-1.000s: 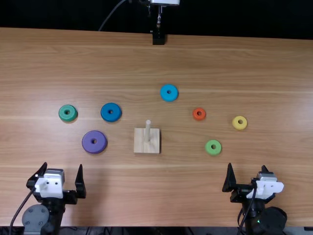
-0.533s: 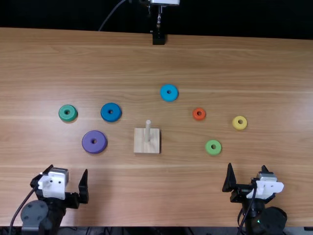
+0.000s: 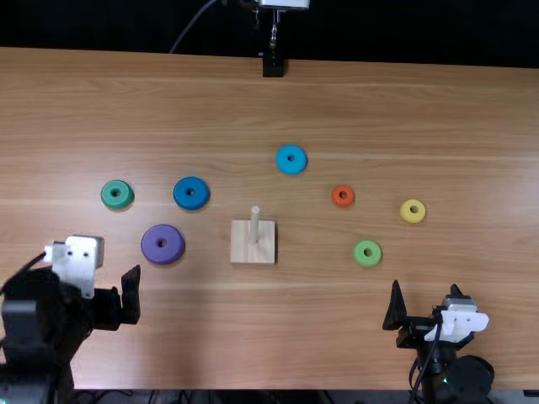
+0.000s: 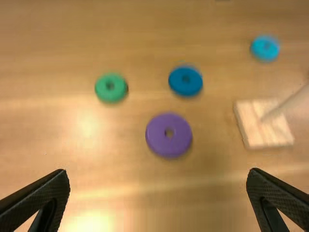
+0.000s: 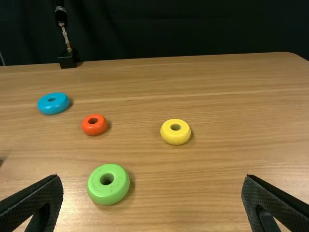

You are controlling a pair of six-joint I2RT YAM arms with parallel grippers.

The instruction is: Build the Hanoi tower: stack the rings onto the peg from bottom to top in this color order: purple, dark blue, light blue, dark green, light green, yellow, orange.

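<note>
My left gripper (image 3: 108,308) is open above the table, nearer the near edge than the purple ring (image 3: 162,244); in the left wrist view the left gripper (image 4: 158,186) has nothing between its fingers, with the purple ring (image 4: 169,135) beyond them. My right gripper (image 3: 425,290) stands open at the near right; the right wrist view shows the right gripper (image 5: 152,186) holding nothing. The wooden base (image 3: 253,246) carries a bare upright peg (image 3: 254,220). Flat on the table lie the dark blue ring (image 3: 191,193), light blue ring (image 3: 291,159), dark green ring (image 3: 117,194), light green ring (image 3: 367,253), yellow ring (image 3: 413,211) and orange ring (image 3: 343,196).
A black stand (image 3: 273,66) is at the table's far edge, against a dark backdrop. The dark green and dark blue rings lie beyond the purple one. Bare wood of the table (image 3: 278,337) stretches between the two arms.
My left gripper has moved forward from the near edge and slightly left, rising closer to the top camera. The right arm, the rings and the peg base are unchanged.
</note>
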